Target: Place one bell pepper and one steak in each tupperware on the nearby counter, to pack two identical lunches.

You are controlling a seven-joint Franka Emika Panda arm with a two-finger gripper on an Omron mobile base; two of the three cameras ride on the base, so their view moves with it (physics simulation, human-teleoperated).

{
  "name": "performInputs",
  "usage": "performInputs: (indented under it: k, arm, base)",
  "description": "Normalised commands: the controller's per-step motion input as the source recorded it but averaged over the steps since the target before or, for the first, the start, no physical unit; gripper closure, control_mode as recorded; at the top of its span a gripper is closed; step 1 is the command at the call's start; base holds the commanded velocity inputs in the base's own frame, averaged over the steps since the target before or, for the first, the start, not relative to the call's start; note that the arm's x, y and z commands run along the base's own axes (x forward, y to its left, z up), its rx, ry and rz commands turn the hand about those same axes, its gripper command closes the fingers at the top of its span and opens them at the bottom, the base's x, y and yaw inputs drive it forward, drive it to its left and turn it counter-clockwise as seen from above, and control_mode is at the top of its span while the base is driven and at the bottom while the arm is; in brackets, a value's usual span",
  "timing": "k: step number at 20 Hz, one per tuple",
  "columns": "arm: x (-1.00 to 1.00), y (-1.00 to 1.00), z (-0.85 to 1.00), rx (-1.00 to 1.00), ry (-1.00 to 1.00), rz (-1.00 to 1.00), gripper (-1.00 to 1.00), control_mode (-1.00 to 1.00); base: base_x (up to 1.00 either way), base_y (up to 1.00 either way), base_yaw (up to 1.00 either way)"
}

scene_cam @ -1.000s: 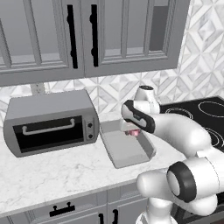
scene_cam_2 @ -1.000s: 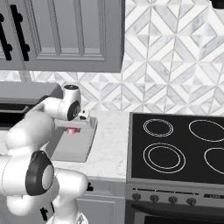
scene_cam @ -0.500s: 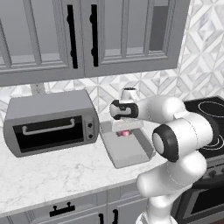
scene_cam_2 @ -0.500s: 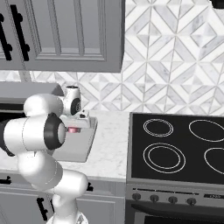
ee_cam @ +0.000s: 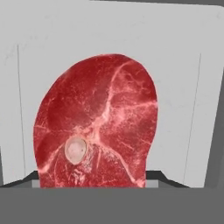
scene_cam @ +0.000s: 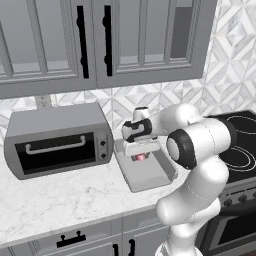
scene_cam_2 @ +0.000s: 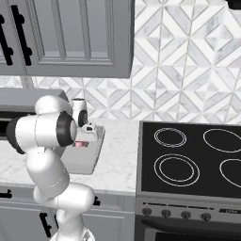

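Currently, a steak is seen close up in the hand view, red and marbled with a small round pale bone near its lower left, and it is held between the two dark finger tips of the gripper, which are closed against its lower edge and are not covered by it. Behind the steak, the pale grey floor and low walls of a tupperware are shown. In the left base view, the gripper is positioned over the rear part of the tupperware, and the steak is glimpsed as a small red patch just beneath the hand. Whether the meat is touching the container floor cannot be told. The tupperware is set on the counter, just beside a grey toaster oven on its left and near a black stovetop on its right. In the right base view, the same red patch is seen under the hand, above the tupperware, with the white arm bent in front of it. Grey wall cabinets with black handles are mounted above the counter.
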Motion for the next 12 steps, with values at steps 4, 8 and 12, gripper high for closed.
performInputs:
  k: [4, 8, 12]
  arm:
    - [0.00, 0.00, -0.17, -0.03, 0.05, 0.00, 1.00, -1.00]
    - [0.00, 0.00, 0.00, 0.00, 0.00, 0.00, -1.00, -1.00]
    - [0.00, 0.00, 0.03, 0.00, 0.00, 0.00, -1.00, -1.00]
  base:
    - [0.00, 0.00, 0.00]
    - [0.00, 0.00, 0.00]
    - [0.00, 0.00, 0.00]
